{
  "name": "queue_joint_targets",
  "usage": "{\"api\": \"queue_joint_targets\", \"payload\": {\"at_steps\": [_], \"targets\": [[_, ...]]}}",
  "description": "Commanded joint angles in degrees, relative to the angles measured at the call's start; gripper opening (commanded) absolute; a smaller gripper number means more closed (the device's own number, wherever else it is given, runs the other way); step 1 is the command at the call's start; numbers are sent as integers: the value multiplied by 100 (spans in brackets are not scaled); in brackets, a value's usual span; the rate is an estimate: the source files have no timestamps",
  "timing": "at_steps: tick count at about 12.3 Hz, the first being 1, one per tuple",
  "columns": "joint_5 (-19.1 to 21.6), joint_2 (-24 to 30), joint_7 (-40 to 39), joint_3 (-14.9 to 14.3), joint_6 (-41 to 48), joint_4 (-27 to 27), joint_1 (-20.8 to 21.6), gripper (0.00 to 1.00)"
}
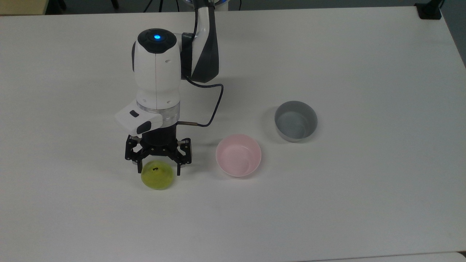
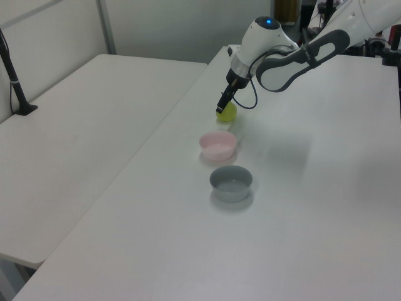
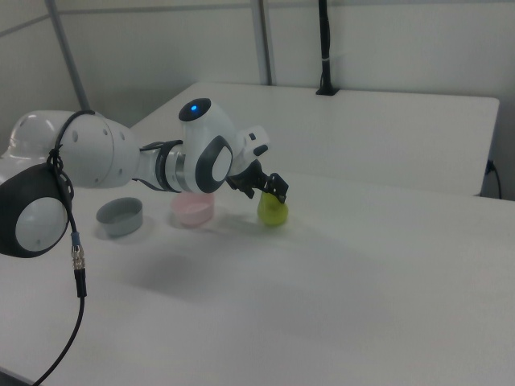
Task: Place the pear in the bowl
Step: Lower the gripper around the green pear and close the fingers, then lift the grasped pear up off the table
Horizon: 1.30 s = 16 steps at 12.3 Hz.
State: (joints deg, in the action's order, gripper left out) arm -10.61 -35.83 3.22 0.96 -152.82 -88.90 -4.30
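Observation:
The yellow-green pear (image 1: 157,176) stands upright on the white table (image 1: 327,203) with its dark stem spot on top; it also shows as the pear (image 2: 228,112) and the pear (image 3: 273,211). My gripper (image 1: 158,169) is open and lowered around the pear's upper part, one black finger on each side of it. I cannot tell whether the fingers touch the fruit. The pale pink bowl (image 1: 239,155) sits empty to the pear's right in the top view, also seen as the bowl (image 2: 218,145) and the bowl (image 3: 193,208).
A deeper grey bowl (image 1: 295,120) stands beyond the pink one, up and to the right in the top view. A second white table (image 2: 81,125) adjoins on the left view's left. The arm's black cable (image 1: 213,105) loops beside the wrist.

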Motion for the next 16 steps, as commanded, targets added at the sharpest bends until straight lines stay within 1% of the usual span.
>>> {"api": "queue_joint_targets", "payload": {"at_steps": [1, 3, 4, 6, 7, 9, 13, 16], "targets": [[-187, -82, -49, -139, -125, 48, 52, 89], [-214, -91, -49, -139, -125, 48, 52, 79], [-275, -82, -49, -139, -134, 40, 52, 72], [-372, -74, -40, -139, -125, 31, 61, 49], [-372, -65, -32, -131, -125, 31, 61, 44], [-354, 22, -31, -131, -99, 31, 52, 43], [-293, 418, 3, -131, -37, -4, 0, 43], [-258, 935, 135, -113, 663, -13, 26, 43]]}}
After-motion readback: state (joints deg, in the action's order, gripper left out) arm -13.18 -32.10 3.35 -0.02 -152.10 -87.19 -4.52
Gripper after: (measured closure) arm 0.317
